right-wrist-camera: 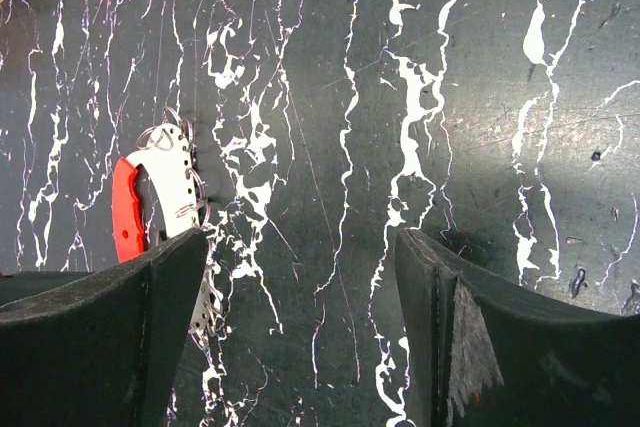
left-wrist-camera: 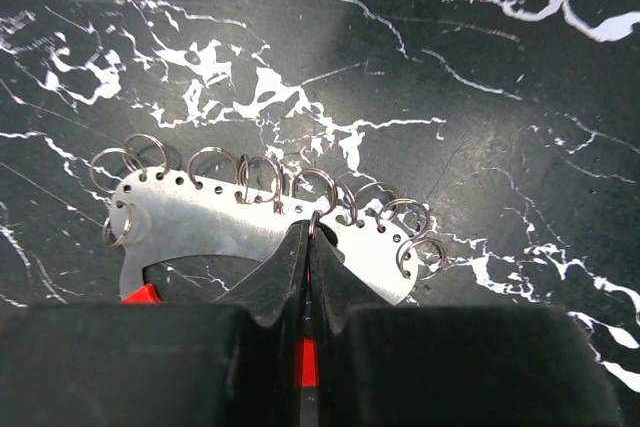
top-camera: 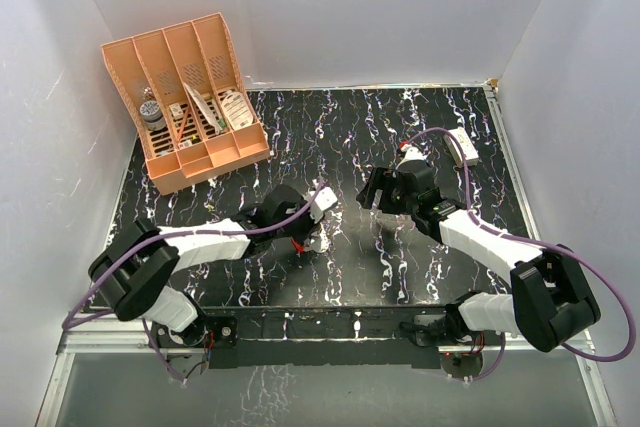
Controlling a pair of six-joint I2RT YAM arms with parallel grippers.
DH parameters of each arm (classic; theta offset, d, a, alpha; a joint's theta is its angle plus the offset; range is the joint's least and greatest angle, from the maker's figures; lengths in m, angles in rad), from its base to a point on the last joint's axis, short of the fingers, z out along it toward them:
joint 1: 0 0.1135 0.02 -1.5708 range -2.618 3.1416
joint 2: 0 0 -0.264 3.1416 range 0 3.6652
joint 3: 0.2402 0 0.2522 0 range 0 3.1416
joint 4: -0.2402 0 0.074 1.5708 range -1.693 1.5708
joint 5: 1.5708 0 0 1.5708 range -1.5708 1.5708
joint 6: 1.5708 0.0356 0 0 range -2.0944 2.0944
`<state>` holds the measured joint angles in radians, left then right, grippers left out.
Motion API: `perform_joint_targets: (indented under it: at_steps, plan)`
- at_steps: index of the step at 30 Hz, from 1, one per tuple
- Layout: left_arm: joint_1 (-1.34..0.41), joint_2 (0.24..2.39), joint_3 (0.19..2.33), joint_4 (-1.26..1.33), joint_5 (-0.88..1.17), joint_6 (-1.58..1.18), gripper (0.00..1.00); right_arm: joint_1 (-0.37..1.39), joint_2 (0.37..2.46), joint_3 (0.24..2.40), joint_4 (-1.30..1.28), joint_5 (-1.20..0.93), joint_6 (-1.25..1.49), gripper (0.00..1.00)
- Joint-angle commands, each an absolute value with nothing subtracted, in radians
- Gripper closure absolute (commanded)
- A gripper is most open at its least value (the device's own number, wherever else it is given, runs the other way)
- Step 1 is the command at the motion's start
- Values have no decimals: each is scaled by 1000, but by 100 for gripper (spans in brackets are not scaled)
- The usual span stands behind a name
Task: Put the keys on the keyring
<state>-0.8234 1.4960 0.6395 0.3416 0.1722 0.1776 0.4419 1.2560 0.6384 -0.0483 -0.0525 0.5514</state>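
Observation:
The keyring [left-wrist-camera: 190, 219] is a pale metal crescent plate with several small split rings along its edge and a red part [left-wrist-camera: 143, 294]. It lies on the black marbled table [top-camera: 340, 127]. My left gripper [left-wrist-camera: 308, 233] is shut on one of the rings at the plate's far edge. It shows in the top view [top-camera: 312, 239] left of centre. My right gripper [right-wrist-camera: 300, 247] is open and empty, held above the table. The keyring [right-wrist-camera: 165, 175] lies just beyond its left finger [right-wrist-camera: 150, 297]. The right gripper shows in the top view [top-camera: 372, 193] right of the keyring. No key shows in any view.
An orange slotted rack [top-camera: 185, 97] with several small items stands at the back left. A small white box with a red mark [top-camera: 462, 144] lies at the back right. White walls close the table's left, back and right sides.

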Motion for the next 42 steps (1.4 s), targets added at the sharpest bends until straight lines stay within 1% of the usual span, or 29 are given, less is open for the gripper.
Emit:
perform_joint_targets:
  at_steps: [1,8,14,21,24,28,35,42]
  plan:
    - [-830,1400,653,287,162,164,100,436,1231,637,2,-58,546,25]
    - [-824,1373,676,204,149,162,100,436,1238,646,2,-68,540,25]
    - [-786,1373,718,86,222,204,100,436,1237,649,-2,-71,535,25]
    - [-735,1292,735,-18,228,200,100,436,1240,640,5,-72,536,25]
    - [-718,1276,738,-17,244,181,100,435,1246,637,12,-79,537,25]
    - [-702,1343,761,-14,309,181,100,435,1256,640,17,-88,536,25]
    - [-659,1476,762,78,422,195,100,436,1245,640,11,-88,530,25]
    - [-639,1504,756,104,449,207,100,434,1233,628,11,-85,530,25]
